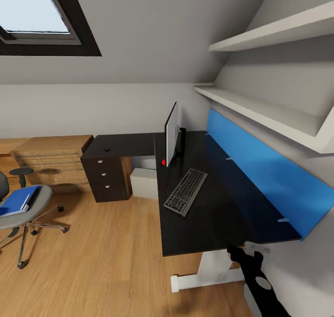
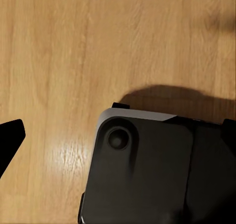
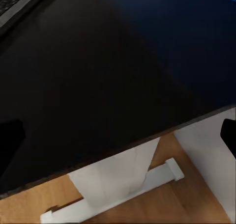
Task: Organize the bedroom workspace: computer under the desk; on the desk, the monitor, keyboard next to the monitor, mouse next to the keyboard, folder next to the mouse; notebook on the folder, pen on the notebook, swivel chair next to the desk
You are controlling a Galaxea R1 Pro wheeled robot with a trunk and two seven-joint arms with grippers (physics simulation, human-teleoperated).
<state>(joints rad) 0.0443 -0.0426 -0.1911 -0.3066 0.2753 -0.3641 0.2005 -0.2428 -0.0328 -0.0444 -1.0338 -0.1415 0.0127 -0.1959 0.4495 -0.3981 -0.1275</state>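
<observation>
A: Where's the right tool (image 1: 253, 256)?
B: Low at the surface's (image 1: 218, 201) near end; whether either tool is open or closed, I cannot tell.
A: And the folder (image 1: 17, 200)?
B: On the swivel chair (image 1: 25, 210), well apart on the robot's left, so the left arm looks nearer. Keyboard (image 1: 186, 191) lies lengthwise before the monitor (image 1: 172, 134).

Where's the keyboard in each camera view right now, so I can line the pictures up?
Head view: keyboard lies on the desk, mid-picture, in front of the monitor.
Right wrist view: a corner of the keyboard at the picture's edge, on the desk top.
Left wrist view: looks at the wooden floor.
Shared landmark: the desk's white leg.
</observation>
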